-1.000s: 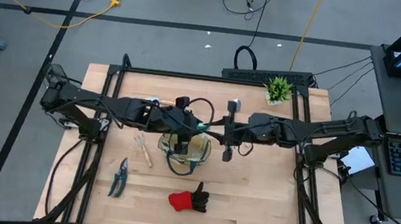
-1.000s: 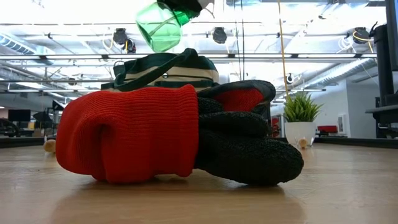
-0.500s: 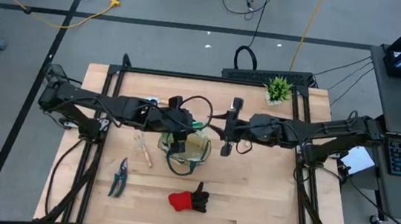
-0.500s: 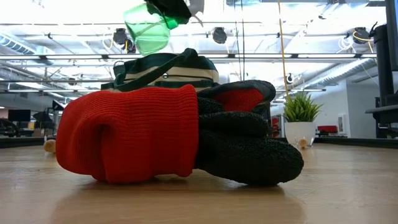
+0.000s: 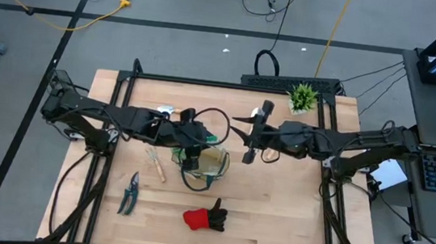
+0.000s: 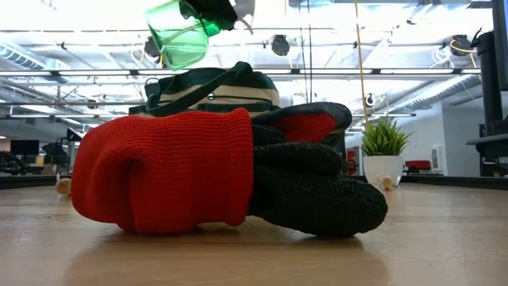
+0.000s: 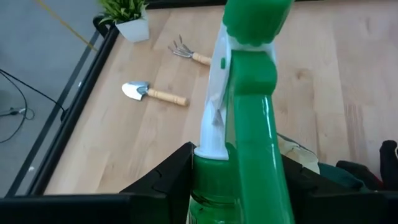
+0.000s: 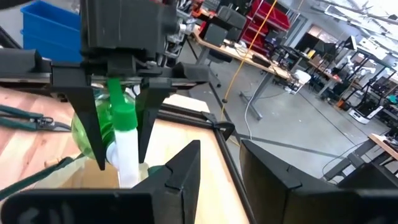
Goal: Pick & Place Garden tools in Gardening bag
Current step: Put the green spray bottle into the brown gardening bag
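High view: left gripper (image 5: 192, 145) hangs over the round tan fabric gardening bag with dark green trim (image 5: 205, 163), fingers clamped on the translucent green spray bottle with white neck (image 7: 239, 118). Right gripper (image 5: 255, 140) sits just beside the bag, jaws part open, nothing in them. Risk: bottle is held high; a release off-centre could strike the rim and tumble out, or tip the soft bag

We see the glove (image 6: 230, 171) hiding most of the bag (image 6: 214, 89) in low view; spray bottle (image 7: 245, 124) cut off top & btm in left wrist view.
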Robot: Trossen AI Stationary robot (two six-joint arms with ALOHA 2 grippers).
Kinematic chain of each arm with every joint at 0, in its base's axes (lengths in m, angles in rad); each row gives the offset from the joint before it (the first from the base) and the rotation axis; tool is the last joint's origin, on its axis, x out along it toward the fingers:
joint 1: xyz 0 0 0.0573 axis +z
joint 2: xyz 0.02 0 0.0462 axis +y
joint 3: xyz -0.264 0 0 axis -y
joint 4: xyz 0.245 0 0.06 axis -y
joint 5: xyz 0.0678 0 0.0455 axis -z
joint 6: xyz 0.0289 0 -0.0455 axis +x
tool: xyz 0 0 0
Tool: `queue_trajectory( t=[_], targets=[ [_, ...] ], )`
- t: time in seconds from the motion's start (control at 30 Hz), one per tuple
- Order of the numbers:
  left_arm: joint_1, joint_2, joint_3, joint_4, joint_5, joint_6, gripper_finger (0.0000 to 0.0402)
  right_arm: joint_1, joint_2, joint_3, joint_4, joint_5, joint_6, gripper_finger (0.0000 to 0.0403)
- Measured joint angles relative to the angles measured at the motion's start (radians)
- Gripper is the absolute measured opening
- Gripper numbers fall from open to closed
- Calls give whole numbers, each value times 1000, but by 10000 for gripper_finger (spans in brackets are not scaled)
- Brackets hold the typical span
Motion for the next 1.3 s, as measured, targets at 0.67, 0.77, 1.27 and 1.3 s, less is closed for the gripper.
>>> queue_trajectory(
  t=[0.67, 0.77, 1.27, 1.3],
  targets=[
    [33, 0, -214, 508, 138, 22, 136, 0, -25, 0, -6, 1, 77, 105],
    [44, 0, -249, 554, 130, 14, 149, 6, -32, 0, -13, 0, 100, 105],
    [69, -73, -501, 981, 119, -41, 153, 27, -36, 0, -69, 0, 139, 105],
    [69, -97, -535, 999, 114, -44, 158, 27, -36, 0, -69, 0, 139, 105]
  ],
)
